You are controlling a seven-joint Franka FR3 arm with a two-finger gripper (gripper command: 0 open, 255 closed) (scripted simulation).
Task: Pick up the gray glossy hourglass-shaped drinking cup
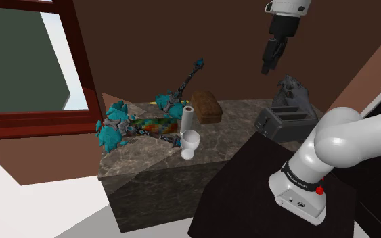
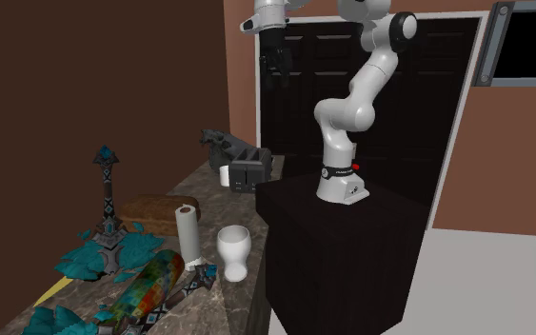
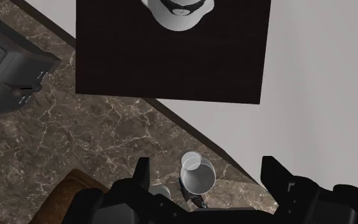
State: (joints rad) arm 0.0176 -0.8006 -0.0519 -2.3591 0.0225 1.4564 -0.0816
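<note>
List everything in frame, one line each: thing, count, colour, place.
glossy hourglass-shaped cup: 1, pale grey-white, counter's front edge
upright paper roll: 1, white, just behind the cup
loaf-shaped block: 1, brown, behind the roll
two-slot toaster: 1, dark grey, counter end by the stand
figurine: 1, grey, behind the toaster
sword-like ornament: 2, dark with teal tips, one at counter's back, one lying by the cup
feathery clusters: several, teal, counter's far end
bottle-shaped piece: 1, multicoloured, lying among the clusters
marbled counter: 1, brown-grey
window frame: 1, red, beyond the counter
box stand: 1, black
arm: 1, white
tool: 1, black, open, high above the counter
</note>
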